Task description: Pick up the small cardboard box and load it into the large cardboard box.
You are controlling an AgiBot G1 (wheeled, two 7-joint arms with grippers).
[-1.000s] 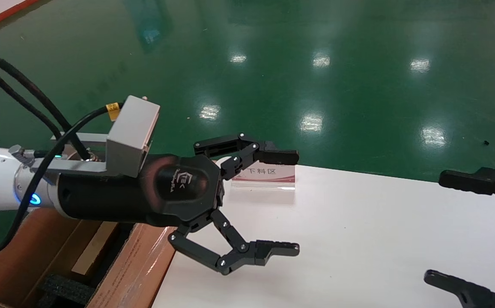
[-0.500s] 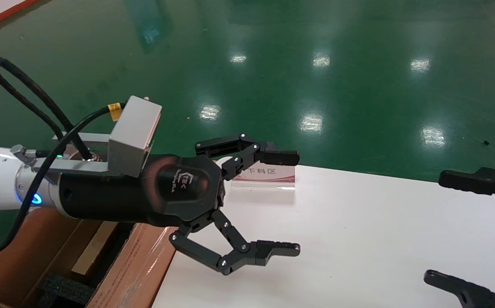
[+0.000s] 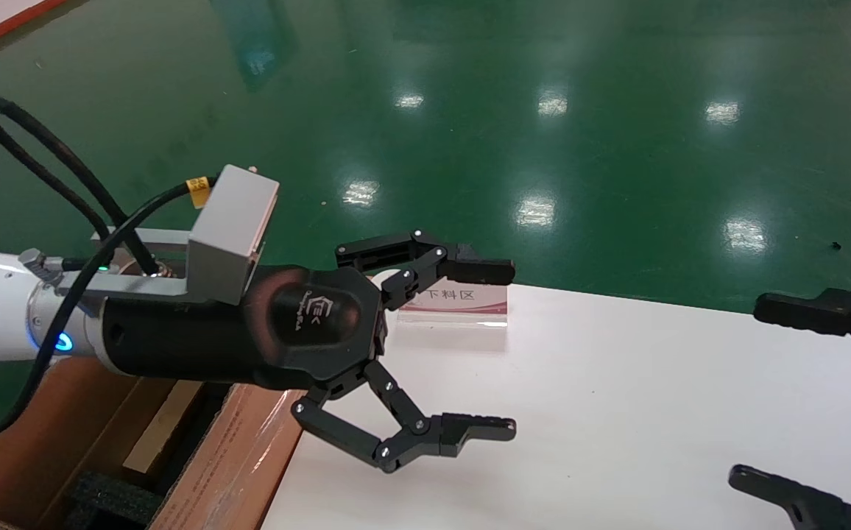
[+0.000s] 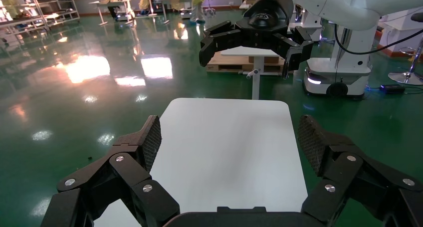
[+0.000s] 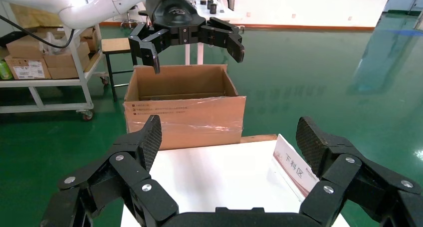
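Over the table [image 3: 617, 412], left gripper [image 3: 499, 350] stays spread, seemingly unmoved, empty.

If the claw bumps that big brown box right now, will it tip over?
Probably not. The large cardboard box looks wide, standing beside the white table. It would likely slide instead, and the glossy tape may feel slippery to the open left claw.

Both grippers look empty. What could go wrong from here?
The open left gripper hangs close to the sign and the large cardboard box's wall; a swing could knock either.
No small cardboard box shows on the table, so a grasp may close on nothing.
The right gripper hangs open over the table's right.
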